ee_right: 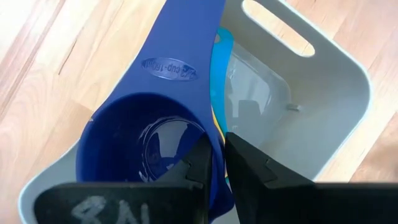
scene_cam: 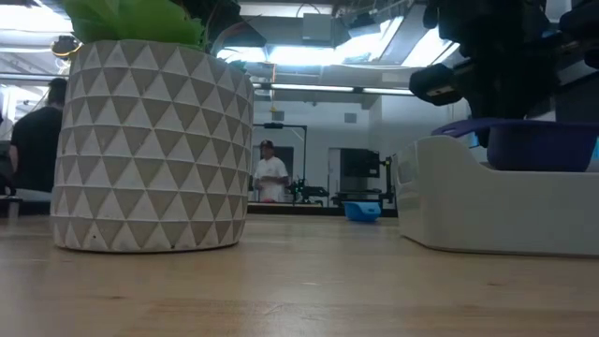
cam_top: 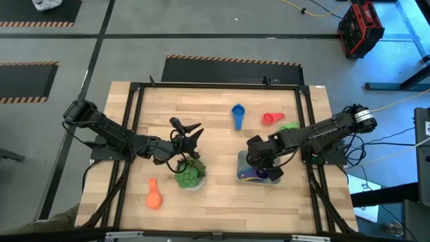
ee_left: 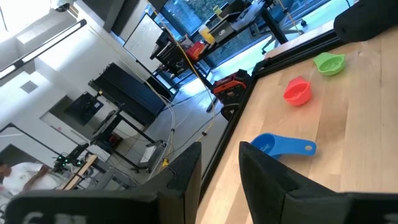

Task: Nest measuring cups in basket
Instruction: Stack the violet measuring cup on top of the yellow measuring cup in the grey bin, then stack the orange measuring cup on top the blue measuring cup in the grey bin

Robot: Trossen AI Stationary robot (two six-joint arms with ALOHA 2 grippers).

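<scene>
Basket (ee_right: 323, 93): stood on the table's (cam_top: 215, 134) right half, under the right gripper (ee_right: 217, 163); a purple cup (ee_right: 168, 93) lay in it over a yellow-edged one.
Right gripper: fingers pressed nearly together, pinching the purple cup's rim.
Left gripper (ee_left: 221, 165): hovered above the plant (cam_top: 190, 173), narrowly spread, empty.
Blue cup (cam_top: 238, 115): near the far edge.
Red cup (cam_top: 271, 119): beside the green cup (cam_top: 290, 125).
Orange cup (cam_top: 154, 196): near the front-left edge.
</scene>
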